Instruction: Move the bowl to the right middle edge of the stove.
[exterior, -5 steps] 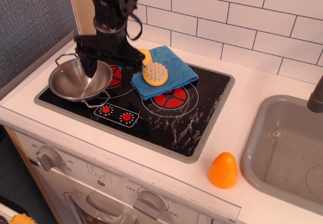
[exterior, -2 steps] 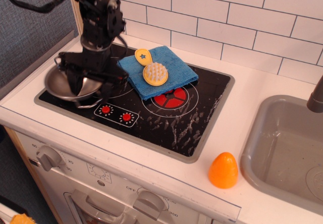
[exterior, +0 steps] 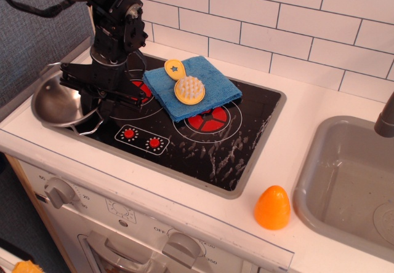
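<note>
The shiny steel bowl (exterior: 54, 104) sits tilted at the stove's left edge, partly over the grey rim and white counter. One wire handle (exterior: 89, 129) shows at its front right. The black stove (exterior: 215, 147) has two red burner circles and red dial marks. My gripper (exterior: 103, 101) is low over the left burner, with its fingers (exterior: 92, 104) at the bowl's right rim. The black fingers blend with the stove glass, so I cannot tell whether they are closed on the rim.
A blue cloth (exterior: 194, 85) with a yellow brush (exterior: 189, 90) lies across the back of the stove, partly over the right burner (exterior: 209, 119). An orange egg-shaped toy (exterior: 272, 207) stands on the counter front right. A grey sink (exterior: 351, 187) is at the right.
My gripper came down and to the left, onto the bowl's right side. The bowl slid left from the left burner to the stove's left edge and now tilts.
</note>
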Robot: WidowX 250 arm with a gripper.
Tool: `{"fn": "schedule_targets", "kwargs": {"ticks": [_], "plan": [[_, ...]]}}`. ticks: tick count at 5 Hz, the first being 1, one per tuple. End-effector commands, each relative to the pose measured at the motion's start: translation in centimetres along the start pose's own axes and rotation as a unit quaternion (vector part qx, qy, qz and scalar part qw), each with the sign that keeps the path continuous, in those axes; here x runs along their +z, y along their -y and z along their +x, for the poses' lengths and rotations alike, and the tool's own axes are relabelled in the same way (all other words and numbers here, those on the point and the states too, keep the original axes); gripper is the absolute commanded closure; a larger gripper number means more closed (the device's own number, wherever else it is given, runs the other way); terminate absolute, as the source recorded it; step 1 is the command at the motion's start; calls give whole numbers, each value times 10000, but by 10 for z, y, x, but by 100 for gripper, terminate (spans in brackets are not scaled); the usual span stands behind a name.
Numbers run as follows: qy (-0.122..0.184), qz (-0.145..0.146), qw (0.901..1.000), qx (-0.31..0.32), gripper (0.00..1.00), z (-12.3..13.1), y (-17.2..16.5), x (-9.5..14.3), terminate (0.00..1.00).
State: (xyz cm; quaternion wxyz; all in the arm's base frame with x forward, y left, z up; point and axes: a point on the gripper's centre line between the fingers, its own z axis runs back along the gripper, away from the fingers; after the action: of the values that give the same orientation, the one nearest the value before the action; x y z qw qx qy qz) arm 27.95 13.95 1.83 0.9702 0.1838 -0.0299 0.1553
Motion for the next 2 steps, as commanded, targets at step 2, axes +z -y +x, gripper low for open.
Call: {"fn": "schedule_targets", "kwargs": {"ticks": [2], "plan": [[239, -24, 9997, -10, 100, 5, -7, 18, 0]]}}
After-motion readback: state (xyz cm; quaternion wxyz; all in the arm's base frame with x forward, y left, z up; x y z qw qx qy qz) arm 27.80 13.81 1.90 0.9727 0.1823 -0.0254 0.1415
